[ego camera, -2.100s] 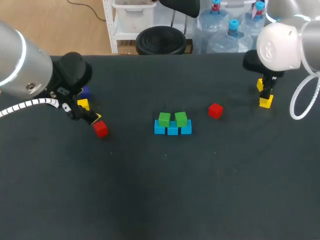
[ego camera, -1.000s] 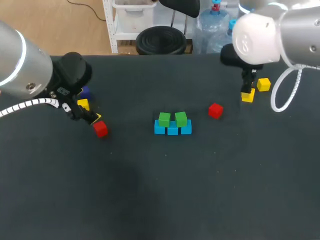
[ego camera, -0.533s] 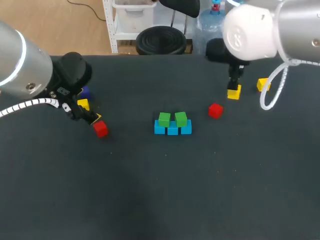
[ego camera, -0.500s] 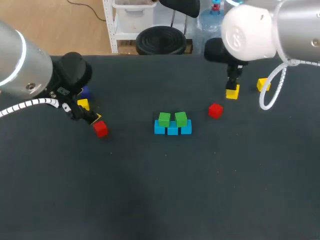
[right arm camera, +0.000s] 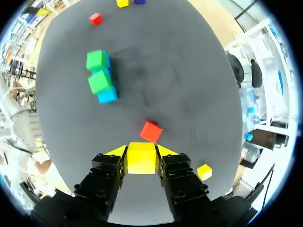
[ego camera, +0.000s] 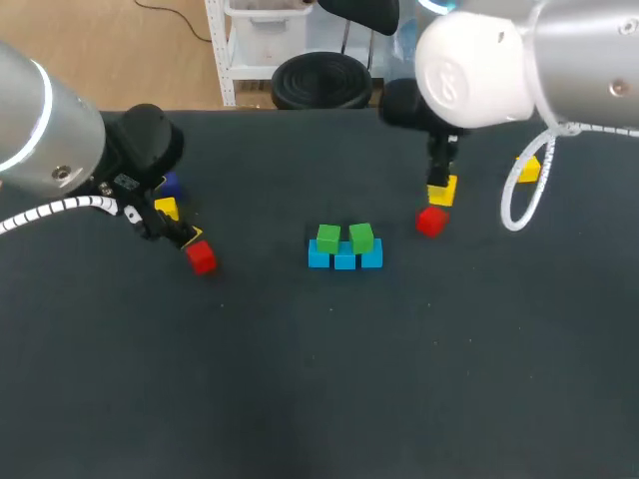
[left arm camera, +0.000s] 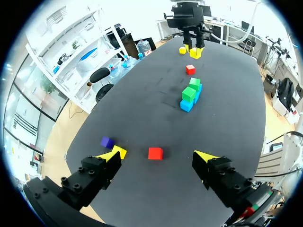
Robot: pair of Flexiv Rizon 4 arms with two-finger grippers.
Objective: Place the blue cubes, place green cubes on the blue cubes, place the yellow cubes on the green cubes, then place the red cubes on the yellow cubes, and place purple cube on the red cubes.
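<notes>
The table [ego camera: 300, 399] is reached over by both arms. The right gripper [right arm camera: 141, 152] is pinched on a yellow cube [right arm camera: 141, 161], judged to be held off the surface for carrying to the stack. A red cube [right arm camera: 150, 131] lies just ahead of its fingers, and the green cubes [right arm camera: 99, 71] atop the blue cubes [right arm camera: 108, 96] sit farther ahead. The left gripper [left arm camera: 157, 155] is spread wide with nothing grasped. A second red cube [left arm camera: 155, 152] lies ahead between its fingers, seemingly kept within reach for a later layer. A second yellow cube [left arm camera: 120, 151] and the purple cube [left arm camera: 107, 141] lie beside one finger.
</notes>
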